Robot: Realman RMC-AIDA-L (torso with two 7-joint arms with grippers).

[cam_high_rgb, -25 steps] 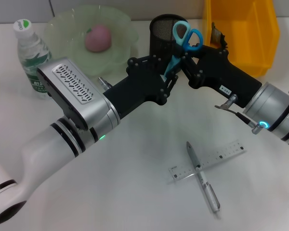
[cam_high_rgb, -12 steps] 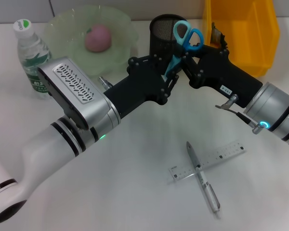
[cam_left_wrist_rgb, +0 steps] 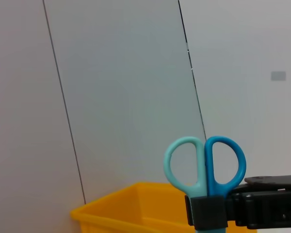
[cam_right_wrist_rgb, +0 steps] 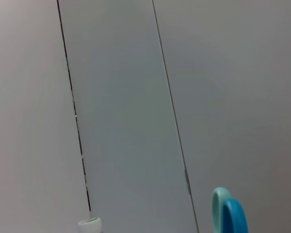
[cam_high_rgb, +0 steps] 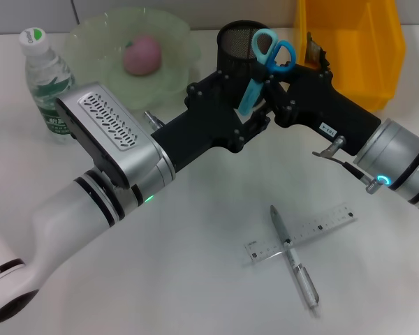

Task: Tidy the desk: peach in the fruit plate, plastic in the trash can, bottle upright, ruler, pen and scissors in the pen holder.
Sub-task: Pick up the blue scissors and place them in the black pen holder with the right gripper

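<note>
Two arms meet at the table's (cam_high_rgb: 195,279) 12 o'clock edge, over the black mesh pen holder (cam_high_rgb: 235,42). Yellow trash can (cam_high_rgb: 356,42) at 1 o'clock; contents not clear from here. Green fruit plate (cam_high_rgb: 91,42) at 11 o'clock, peach (cam_high_rgb: 141,56) already in it. Bottle (cam_high_rgb: 47,84) upright at 10 o'clock.

Left tool (cam_high_rgb: 255,120) sits low by the scissors' blade end; it is slack, not clamped. Right tool (cam_high_rgb: 271,87) from the 3 o'clock side is closed on the scissors (cam_high_rgb: 265,63) just below the handles, the wrist view showing a black pad across the neck.

Change over the last second: the left tool has opened a little, and the scissors stand slightly straighter, handles up, blades down beside the holder's rim. Reads as a handover or regrip before the drop into the holder; scissors not yet in.

Ruler (cam_high_rgb: 304,234) and pen (cam_high_rgb: 293,256) lie crossed at 5 o'clock, untouched. Both remain to do.
</note>
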